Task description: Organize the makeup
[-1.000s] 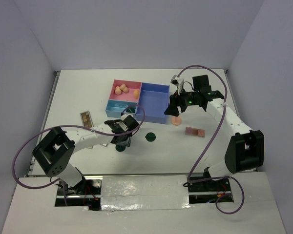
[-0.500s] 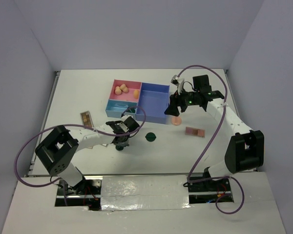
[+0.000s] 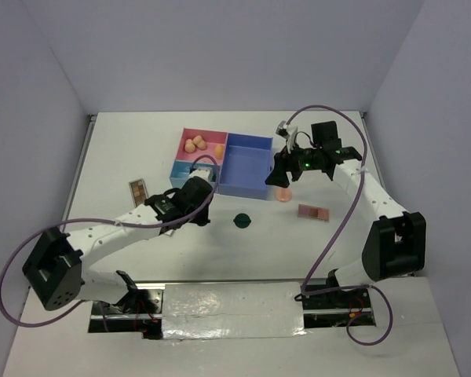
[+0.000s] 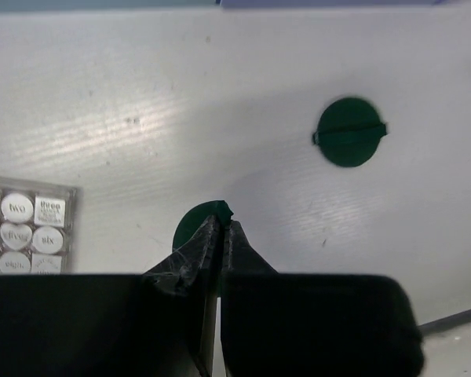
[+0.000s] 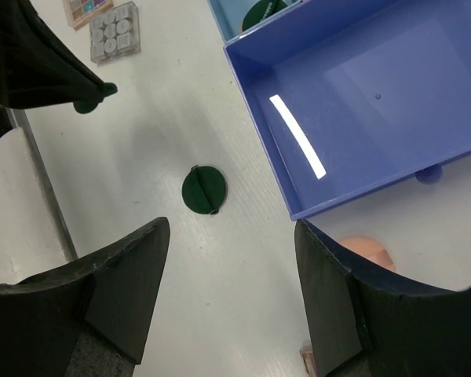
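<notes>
2 white arms [image 3: 110, 232], black joints, black claws [image 4: 220, 232] [image 5: 231, 228], purple cables [image 3: 341, 212].

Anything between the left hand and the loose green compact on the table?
No. Left wrist view shows only bare table between the left hand, shut on another green compact, and the loose compact.

Your worktop [image 4: 220, 78] reads as matt white with a fine ribbed grain. The blue tray compartment [image 5: 392, 94] is smooth, glossy plastic. The lying compact [image 4: 350, 132] and the held compact [image 4: 187, 232] look matt dark green. The eyeshadow palette [image 4: 27, 236] has a clear plastic case.
</notes>
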Controlling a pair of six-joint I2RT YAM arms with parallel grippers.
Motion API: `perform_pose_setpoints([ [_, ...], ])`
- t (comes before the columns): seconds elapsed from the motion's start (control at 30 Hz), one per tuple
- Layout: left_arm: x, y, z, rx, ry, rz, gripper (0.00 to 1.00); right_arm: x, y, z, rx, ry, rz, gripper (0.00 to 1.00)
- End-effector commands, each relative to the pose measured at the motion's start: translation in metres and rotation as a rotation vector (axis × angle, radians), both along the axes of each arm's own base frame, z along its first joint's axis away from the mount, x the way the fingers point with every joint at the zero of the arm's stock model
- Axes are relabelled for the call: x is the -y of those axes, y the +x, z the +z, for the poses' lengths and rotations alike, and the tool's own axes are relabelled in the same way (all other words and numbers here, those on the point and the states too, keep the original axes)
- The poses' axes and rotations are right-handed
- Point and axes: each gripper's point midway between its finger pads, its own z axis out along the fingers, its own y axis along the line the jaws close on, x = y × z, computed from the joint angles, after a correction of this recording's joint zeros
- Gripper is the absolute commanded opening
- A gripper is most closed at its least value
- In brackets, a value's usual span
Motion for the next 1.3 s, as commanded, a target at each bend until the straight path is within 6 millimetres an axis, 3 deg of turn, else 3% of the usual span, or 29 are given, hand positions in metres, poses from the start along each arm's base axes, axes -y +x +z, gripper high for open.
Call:
perform_pose_setpoints([
  [0.0, 0.014, 0.029, 0.048, 0.147, -0.134, -0.017, 0.00, -0.001, -0.003, 0.018, 0.079, 0.025, 0.023, 0.72],
  [0.17, 0.003, 0.065, 0.080, 0.238, -0.270, 0.011, 0.00, -0.001, -0.004, 0.020, 0.089, 0.028, 0.028, 0.72],
  [0.27, -0.028, 0.101, 0.091, 0.295, -0.310, 0.102, 0.00, 0.000, -0.004, 0.020, 0.086, 0.029, 0.025, 0.72],
  [0.37, -0.040, 0.128, 0.096, 0.319, -0.324, 0.138, 0.00, -0.001, -0.004, 0.021, 0.087, 0.031, 0.027, 0.72],
  [0.4, -0.040, 0.137, 0.105, 0.337, -0.333, 0.139, 0.00, -0.001, -0.005, 0.021, 0.089, 0.032, 0.028, 0.72],
  [0.6, -0.033, 0.177, 0.100, 0.333, -0.334, 0.135, 0.00, -0.001, -0.005, 0.021, 0.094, 0.030, 0.025, 0.72],
  [0.67, -0.033, 0.184, 0.098, 0.330, -0.319, 0.140, 0.00, 0.000, -0.005, 0.020, 0.092, 0.029, 0.024, 0.72],
  [0.8, -0.036, 0.193, 0.076, 0.295, -0.288, 0.155, 0.01, 0.001, -0.004, 0.017, 0.091, 0.018, 0.013, 0.72],
  [1.0, -0.036, 0.195, 0.060, 0.258, -0.269, 0.155, 0.07, 0.004, 0.001, 0.015, 0.092, 0.001, -0.007, 0.72],
  [1.13, -0.038, 0.193, 0.052, 0.245, -0.263, 0.166, 0.25, 0.005, 0.002, 0.012, 0.088, -0.009, -0.016, 0.73],
  [1.17, -0.039, 0.194, 0.049, 0.239, -0.262, 0.170, 0.38, 0.006, 0.003, 0.011, 0.085, -0.013, -0.020, 0.73],
  [1.2, -0.039, 0.194, 0.048, 0.236, -0.257, 0.172, 0.44, 0.006, 0.004, 0.010, 0.082, -0.016, -0.023, 0.73],
  [1.27, -0.039, 0.195, 0.046, 0.232, -0.255, 0.174, 0.50, 0.008, 0.007, 0.008, 0.075, -0.026, -0.035, 0.73],
])
